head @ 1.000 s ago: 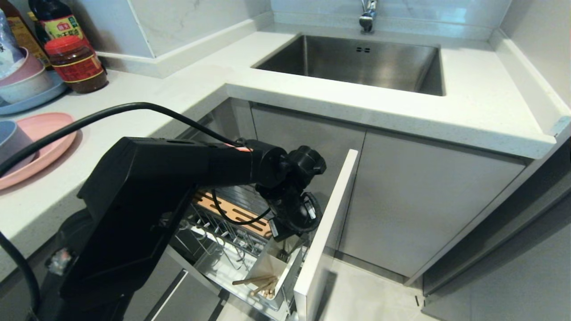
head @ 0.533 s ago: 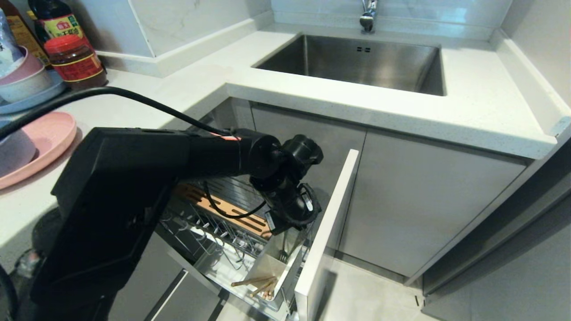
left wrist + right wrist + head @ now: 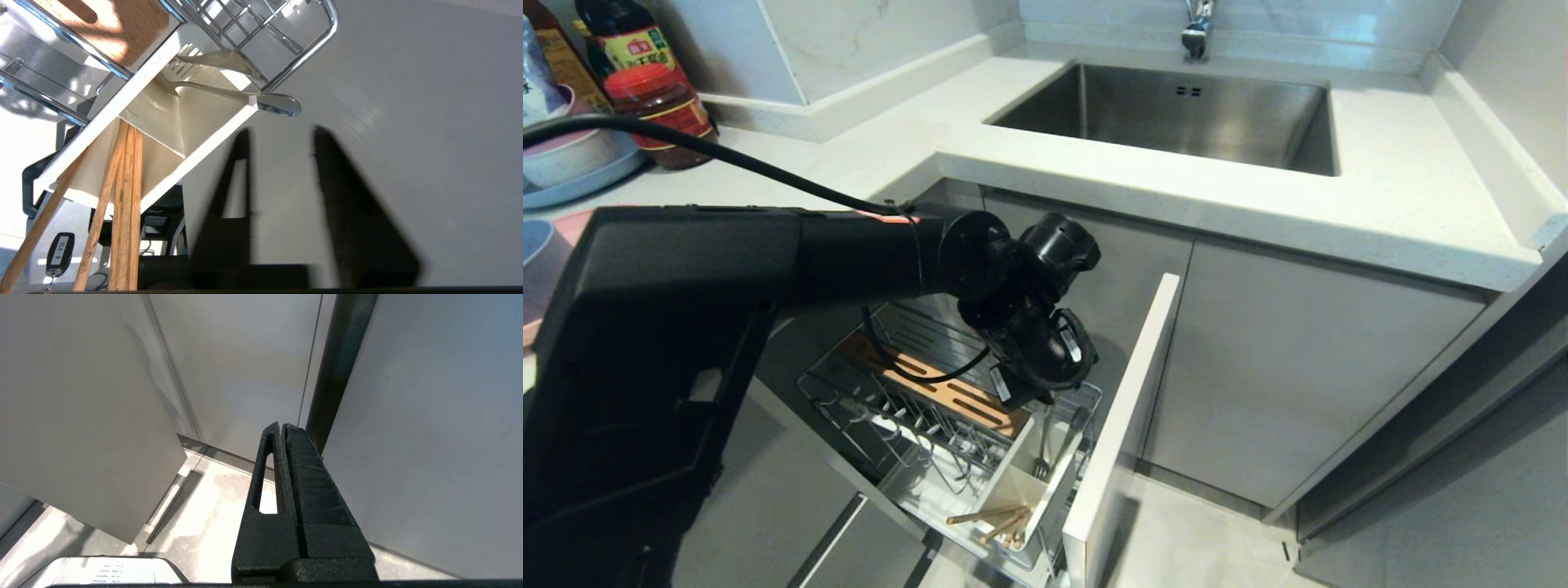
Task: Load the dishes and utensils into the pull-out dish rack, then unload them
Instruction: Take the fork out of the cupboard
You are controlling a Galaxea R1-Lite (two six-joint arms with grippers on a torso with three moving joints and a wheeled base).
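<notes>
leaning in the back cell of the white utensil box (image 3: 1045,482), the fork (image 3: 1041,457) stands tines down, handle tipped against the box rim; in the left wrist view the fork (image 3: 229,93) handle end pokes past the box edge. a second metal utensil lies alongside it, likely the spoon (image 3: 222,61), but its bowl end is hidden. chopsticks (image 3: 996,519) sit in the front cell, slanting across it; the wrist view shows the chopsticks (image 3: 122,204) running out of that cell.

box sits at the front end of the pull-out dish rack (image 3: 915,425), right behind the pale cabinet front (image 3: 1123,425), which is pulled out. wire dividers and a wooden slotted tray (image 3: 947,392) fill the rest of the rack. no dishes in the rack.

left gripper (image 3: 282,134) hangs above the box, just clear of the fork handle; jaws parted, nothing between them, fork released. in the head view its fingers are hidden under the wrist.

right gripper (image 3: 282,428) is parked low beside the cabinet doors, fingers pressed together, empty.

pink plate (image 3: 568,229) and pale blue bowl (image 3: 538,245) are on the counter (image 3: 1339,196) at far left, mostly behind the left arm. beyond them a blue plate stacked with bowls (image 3: 572,159), a sauce jar (image 3: 658,106), bottles. sink (image 3: 1176,114) at the back.
</notes>
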